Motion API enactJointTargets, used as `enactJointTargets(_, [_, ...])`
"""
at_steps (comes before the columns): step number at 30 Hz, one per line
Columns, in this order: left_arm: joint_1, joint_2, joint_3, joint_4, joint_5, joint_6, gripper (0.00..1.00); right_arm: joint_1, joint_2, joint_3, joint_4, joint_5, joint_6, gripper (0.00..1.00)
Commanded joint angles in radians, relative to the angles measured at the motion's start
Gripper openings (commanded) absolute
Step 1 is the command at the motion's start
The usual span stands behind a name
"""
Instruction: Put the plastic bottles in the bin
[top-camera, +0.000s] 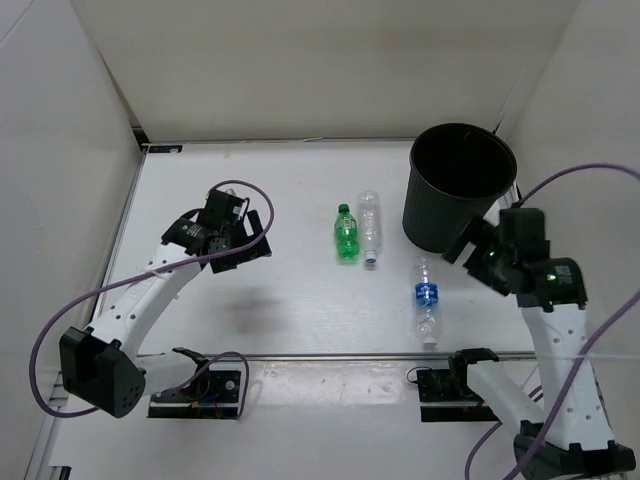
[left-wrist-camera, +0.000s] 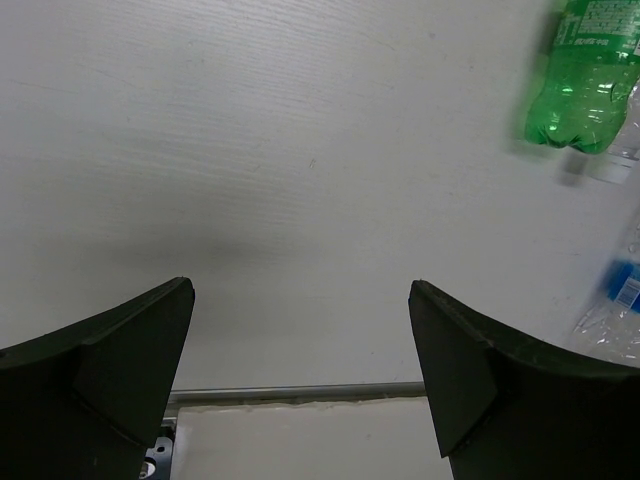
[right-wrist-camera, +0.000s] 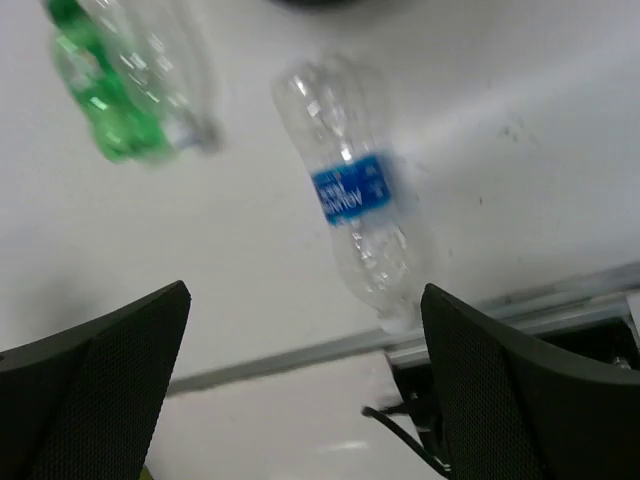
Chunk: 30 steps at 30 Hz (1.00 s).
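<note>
Black bin (top-camera: 435, 215) is sitting far right on the bench (top-camera: 250, 310). Green bottle (top-camera: 346, 233), clear bottle (top-camera: 371, 222) and blue-label bottle (top-camera: 426, 298) are lying flat mid-bench. Right claw (right-wrist-camera: 305, 292) is released, pointing at blue-label bottle, probably lining up a pick. Left claw (left-wrist-camera: 300, 290) is hovering released and empty, left of green bottle.

Top view high, looking down at a slant, wrist views close, downward, all sharing green bottle (top-camera: 346, 235)

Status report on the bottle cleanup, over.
Left gripper and right gripper open, empty. Green bottle, clear bottle, blue-label bottle lying on table, outside bin. No obstacles seen.
</note>
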Motion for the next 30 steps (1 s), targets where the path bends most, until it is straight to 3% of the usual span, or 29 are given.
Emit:
enactJointTargets(1, [0.004,0.001,0.009,0.021,-0.003,-0.001,1.00,0.050,-0.012,-0.153,0.012,-0.037,0.003,1.00])
enactJointTargets(5, [0.004,0.010,0.000,0.021,0.007,-0.010,1.00,0.098,0.013,-0.294,0.073,-0.026,0.003,1.00])
enactJointTargets(20, [0.004,-0.001,-0.009,-0.007,-0.033,-0.001,1.00,0.130,0.313,-0.437,0.264,0.022,0.149,1.00])
enactJointTargets(30, [0.004,-0.030,-0.040,-0.016,-0.042,0.008,1.00,0.139,0.274,-0.531,0.287,-0.047,0.149,0.62])
